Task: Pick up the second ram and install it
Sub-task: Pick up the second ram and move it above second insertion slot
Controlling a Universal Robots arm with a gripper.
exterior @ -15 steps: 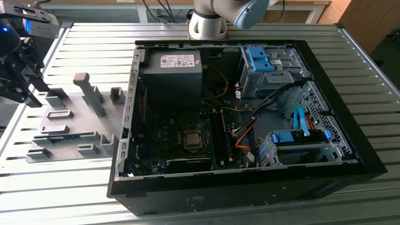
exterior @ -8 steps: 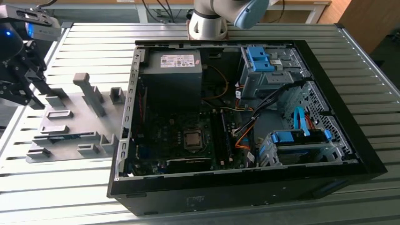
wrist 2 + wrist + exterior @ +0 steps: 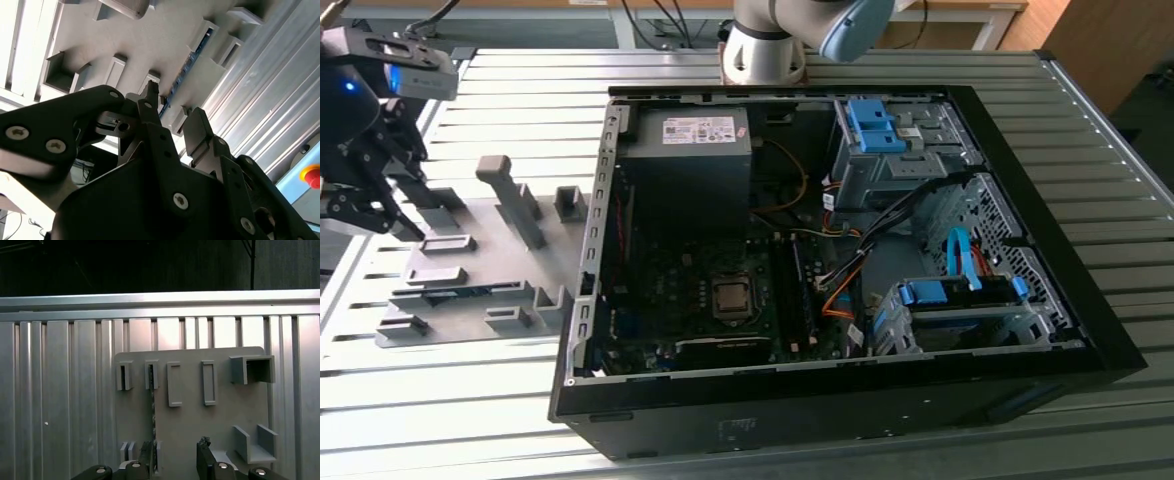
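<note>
The second ram point(image 3: 152, 415) is a thin dark-green strip standing on edge in slotted gray holder blocks on the gray holder plate point(image 3: 195, 425). In the second wrist view the ram point(image 3: 186, 70) runs between two blocks, and in the exterior view it point(image 3: 464, 292) sits low on the plate. My gripper point(image 3: 176, 462) hangs open above the plate with nothing between its fingers. One finger point(image 3: 147, 460) is close beside the strip's near end. The exterior view has the gripper point(image 3: 387, 215) at the far left, over the plate's edge. Both wrist views show the fingers apart point(image 3: 172, 112).
An open computer case point(image 3: 1067, 330) lies at the centre of the slatted metal table point(image 3: 440, 420), its motherboard point(image 3: 680, 300), cables and blue drive brackets exposed. Taller gray blocks point(image 3: 507, 195) rise from the plate. The arm's base point(image 3: 767, 45) stands behind the case. A red button point(image 3: 311, 176) is nearby.
</note>
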